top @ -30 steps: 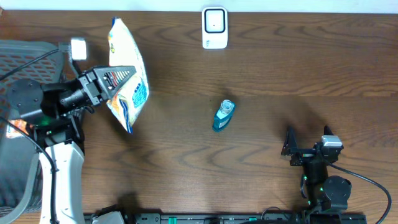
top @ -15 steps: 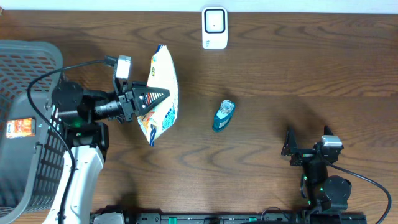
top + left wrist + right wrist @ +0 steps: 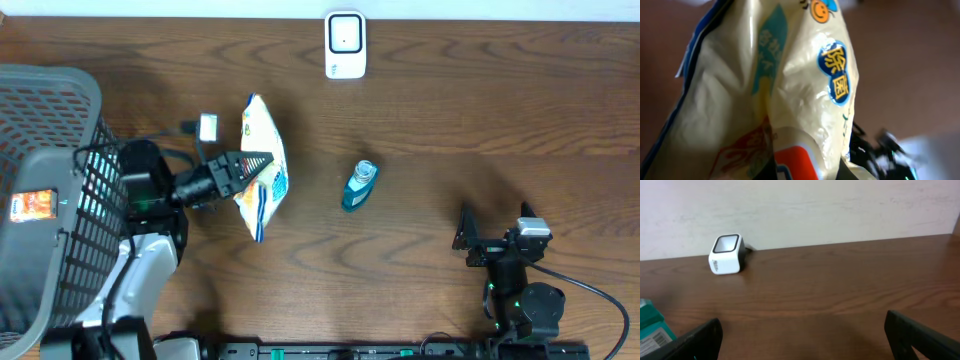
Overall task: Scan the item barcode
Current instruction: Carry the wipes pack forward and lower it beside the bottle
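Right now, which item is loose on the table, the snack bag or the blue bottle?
The blue bottle, standing upright, touched by neither gripper. The snack bag is clamped in the left gripper.

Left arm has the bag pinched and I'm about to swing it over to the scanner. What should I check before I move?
1. Grip: left gripper jaws shut on the snack bag: ok.
2. Barcode side known: no barcode shows on the bag in the overhead or left wrist view: cannot tell.
3. Scanner standing at the far table edge, window uncovered: ok.
4. Path from bag to scanner: bare table, and the blue bottle stands off to the side: ok.
5. Right gripper open and parked at the near edge, clear of the path: ok.
6. Bag presented at the scanner: not ok, it hangs well short.
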`<state>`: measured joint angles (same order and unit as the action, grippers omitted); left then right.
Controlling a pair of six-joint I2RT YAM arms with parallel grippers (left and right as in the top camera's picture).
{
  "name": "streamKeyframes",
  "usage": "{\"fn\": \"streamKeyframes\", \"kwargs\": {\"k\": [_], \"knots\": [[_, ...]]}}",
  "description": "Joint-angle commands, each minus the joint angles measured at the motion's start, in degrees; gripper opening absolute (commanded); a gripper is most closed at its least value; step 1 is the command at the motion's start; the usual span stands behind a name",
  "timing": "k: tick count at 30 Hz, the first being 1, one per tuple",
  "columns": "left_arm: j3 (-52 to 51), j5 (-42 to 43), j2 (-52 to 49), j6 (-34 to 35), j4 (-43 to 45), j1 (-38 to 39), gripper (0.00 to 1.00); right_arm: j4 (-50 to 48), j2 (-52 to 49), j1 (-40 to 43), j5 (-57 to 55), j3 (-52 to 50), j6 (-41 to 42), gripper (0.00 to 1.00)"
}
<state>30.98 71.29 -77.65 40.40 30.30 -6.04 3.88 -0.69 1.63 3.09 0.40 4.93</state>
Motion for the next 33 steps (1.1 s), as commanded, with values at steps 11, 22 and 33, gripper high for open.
{"fn": "streamKeyframes", "kwargs": {"k": [11,22,33], "knots": [[-0.1,-42.9,-3.8,-20.3,-18.7,18.6,0.08,0.2,0.2,-0.5,-0.2,-0.1,-0.7,0.99],[-0.1,-68.1,-3.8,-23.0,-16.5,33.3,0.07,0.2,0.2,-0.5,-0.2,-0.1,-0.7,0.99],[-0.1,-75.0,-4.0,-22.6,-12.9,37.3,0.10,0.2,0.2,-0.5,-0.2,-0.1,-0.7,0.99]]}}
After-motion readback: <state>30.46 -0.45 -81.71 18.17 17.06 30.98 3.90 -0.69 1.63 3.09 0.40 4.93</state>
